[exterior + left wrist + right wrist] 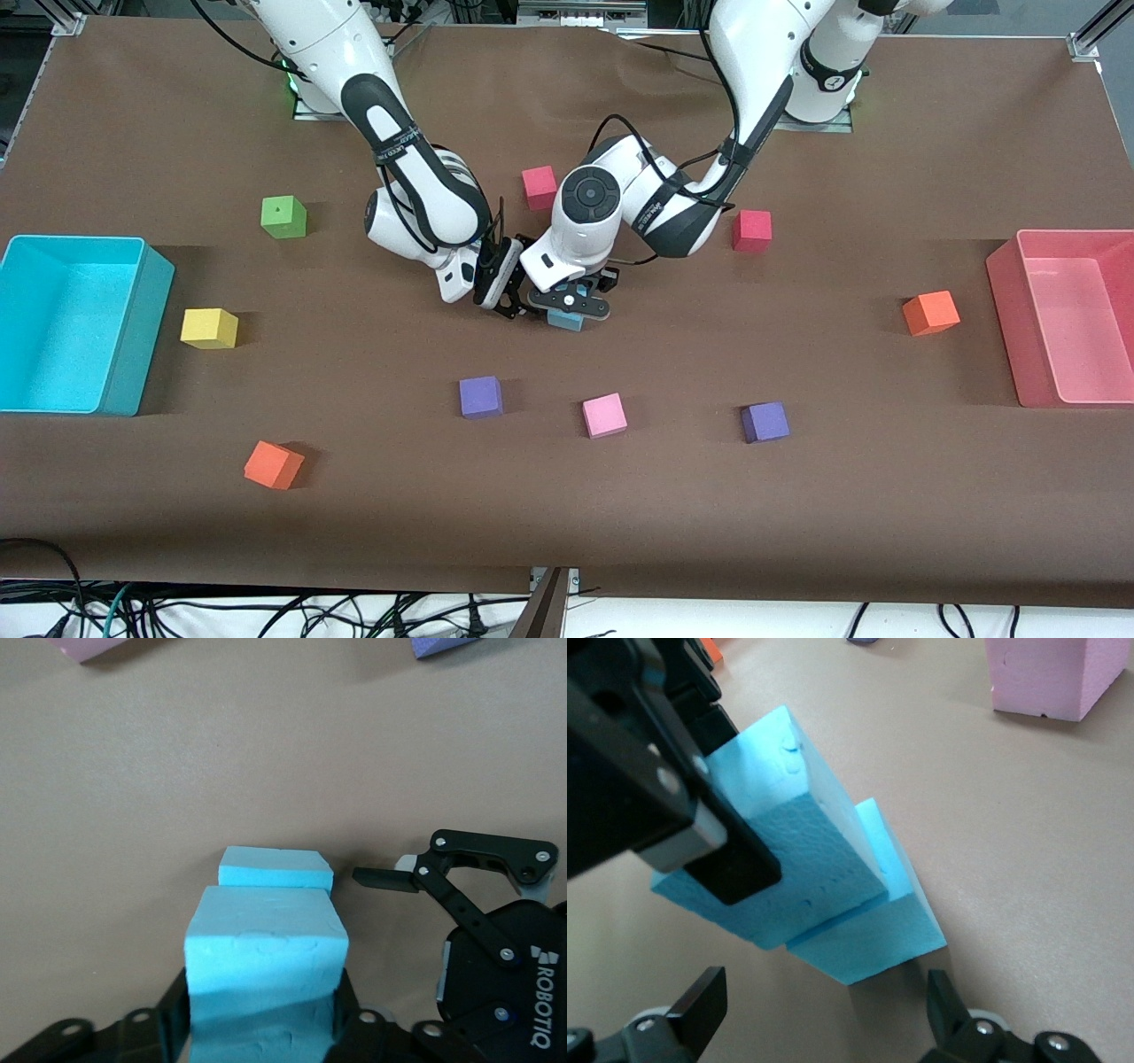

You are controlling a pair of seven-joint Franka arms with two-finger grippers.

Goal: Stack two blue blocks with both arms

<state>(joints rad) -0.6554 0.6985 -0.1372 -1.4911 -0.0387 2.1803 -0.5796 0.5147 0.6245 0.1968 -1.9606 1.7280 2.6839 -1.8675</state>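
cyan bin at the right arm's end of the table, pink bin at the left arm's end. both arms reach to mid-table. left gripper is clamped on the upper blue block, fingers pressed against its two sides. that block sits on the lower blue block, offset and tilted, not flush. lower blue block rests on the table, mostly hidden under the gripper in the front view, only a corner showing. right gripper is just beside the stack, fingers spread wide, straddling the lower block's end, holding nothing. pink cube and two purple cubes lie nearer to the front camera than the stack.
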